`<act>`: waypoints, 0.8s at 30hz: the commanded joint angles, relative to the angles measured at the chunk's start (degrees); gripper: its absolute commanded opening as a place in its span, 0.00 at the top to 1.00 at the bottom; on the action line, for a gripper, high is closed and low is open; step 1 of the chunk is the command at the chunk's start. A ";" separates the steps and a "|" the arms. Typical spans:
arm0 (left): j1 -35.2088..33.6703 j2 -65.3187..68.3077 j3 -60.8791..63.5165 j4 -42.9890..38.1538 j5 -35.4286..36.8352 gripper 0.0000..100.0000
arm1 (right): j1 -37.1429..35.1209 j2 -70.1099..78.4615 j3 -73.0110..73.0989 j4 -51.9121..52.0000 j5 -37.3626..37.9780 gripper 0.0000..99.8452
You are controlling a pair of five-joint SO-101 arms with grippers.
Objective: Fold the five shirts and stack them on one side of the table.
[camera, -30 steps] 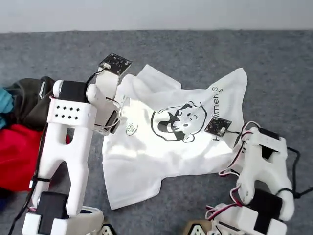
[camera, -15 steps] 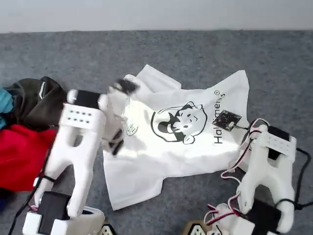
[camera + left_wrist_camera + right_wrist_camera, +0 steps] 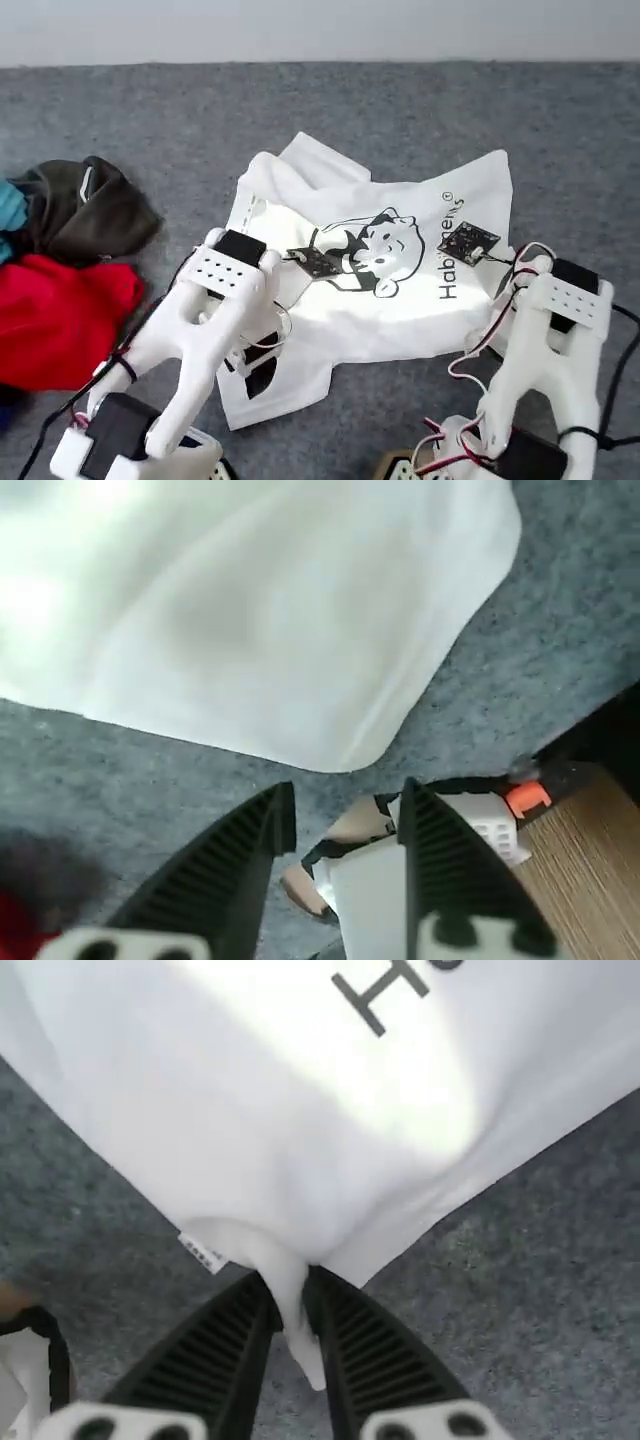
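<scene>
A grey table carries one white shirt spread flat in the middle of the high view, its cartoon print facing up. At the left edge lies a pile well apart from it: one dark olive shirt uppermost in the frame, one red shirt below it, and a sliver of teal cloth at the very border. That makes four garments to count by colour.

Two white arms stand at the bottom of the frame. The left arm rises from the lower left and bends over the white shirt's lower left part, covering the sleeve there. The left gripper hangs above the grey table just past a rounded edge of the shirt, its fingers spread with nothing between them; a strip of wood shows beyond.

The right arm stands at the lower right, folded over the shirt's right hem. The right gripper has its fingers pinching a bunched fold of that hem, with a small sewn label just beside it.
</scene>
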 commanded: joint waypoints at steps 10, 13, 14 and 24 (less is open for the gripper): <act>0.70 0.18 3.30 -3.78 -0.79 0.79 | 0.48 -1.98 -2.37 0.84 -2.99 0.99; 0.62 5.98 2.15 -4.22 -0.62 0.80 | 0.48 -1.89 -2.37 0.75 -2.99 0.99; 0.62 8.35 1.63 -4.48 -0.53 0.80 | 0.48 -1.89 -2.37 0.75 -2.99 0.99; 0.62 20.84 -3.38 -9.14 -0.44 0.81 | 0.48 -1.89 -2.37 0.57 -2.99 0.99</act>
